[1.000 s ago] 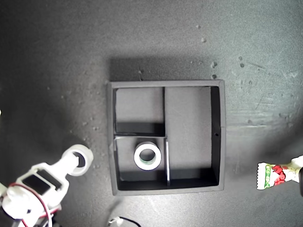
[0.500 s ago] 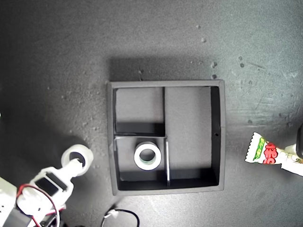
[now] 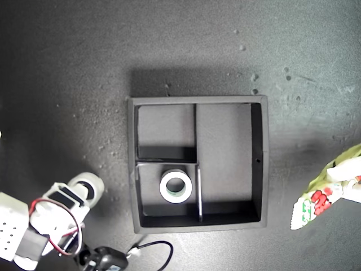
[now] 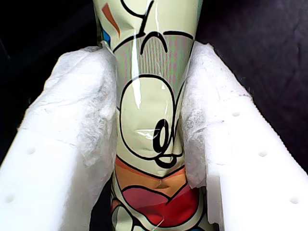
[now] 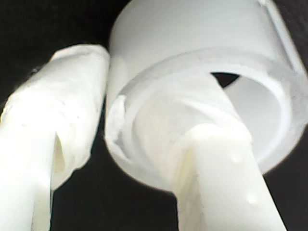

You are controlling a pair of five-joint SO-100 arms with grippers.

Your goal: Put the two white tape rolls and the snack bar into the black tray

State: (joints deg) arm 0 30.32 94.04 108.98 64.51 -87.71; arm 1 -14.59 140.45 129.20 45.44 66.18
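The black tray point(image 3: 131, 169) lies in the middle of the exterior view. One white tape roll point(image 3: 176, 187) rests flat in its small compartment nearest the view's bottom left. The other white tape roll point(image 3: 92, 184) point(image 5: 202, 38) hangs outside the tray toward the exterior view's lower left. My second gripper point(image 3: 84, 191) point(image 5: 139, 82) is shut on it, one finger through the hole and one on the outer wall. At the exterior view's right edge, the snack bar point(image 3: 324, 195) point(image 4: 149, 120) hangs tilted between the padded fingers point(image 4: 82, 120) of my first gripper point(image 4: 149, 72), which is shut on it.
The second arm's black wrist camera and its cable point(image 3: 155, 246) show along the exterior view's bottom edge, just below the tray's corner. The second arm's white body with red wires point(image 3: 53, 217) fills that view's bottom-left corner. The surface is a dark speckled mat point(image 3: 67, 84).
The second gripper drew back toward the exterior view's bottom left with its roll, now seen more on edge. The snack bar swung and turned at the right edge, looking larger.
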